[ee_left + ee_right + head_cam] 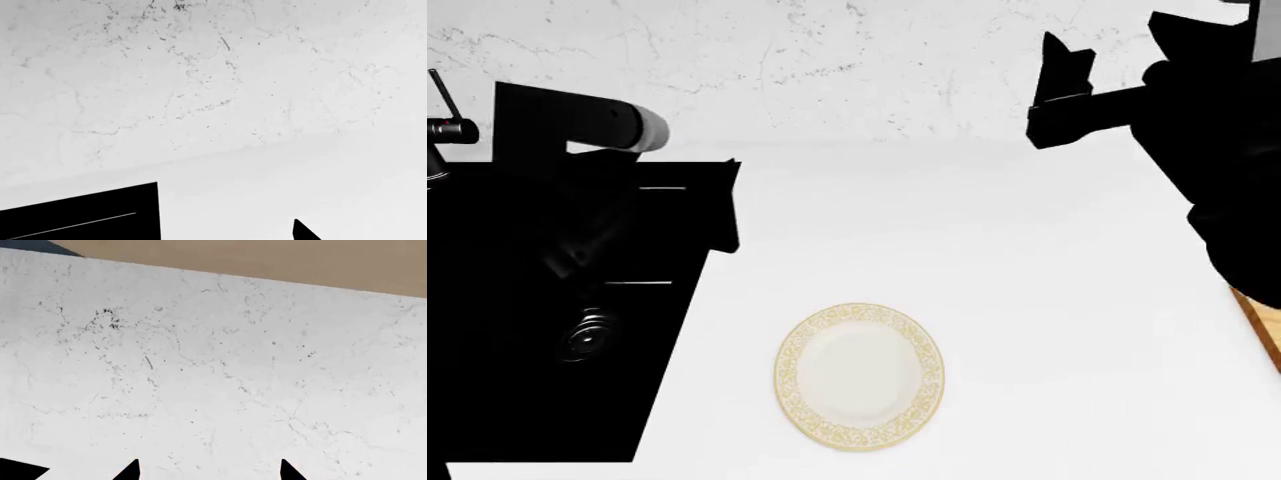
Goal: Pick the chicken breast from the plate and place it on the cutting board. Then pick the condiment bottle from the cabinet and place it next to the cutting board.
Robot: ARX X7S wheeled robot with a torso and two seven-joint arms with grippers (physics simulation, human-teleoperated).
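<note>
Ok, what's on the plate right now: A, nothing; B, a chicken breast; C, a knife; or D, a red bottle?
A: in the head view the plate shows only its bare cream centre inside the gold rim, with nothing lying on it.

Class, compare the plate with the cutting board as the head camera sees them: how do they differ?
The plate is round and cream with a gold patterned rim; the cutting board is wooden with a straight edge. The plate shows whole, mid-counter; the cutting board shows only a corner at the right edge. Both lie flat on the white counter.
</note>
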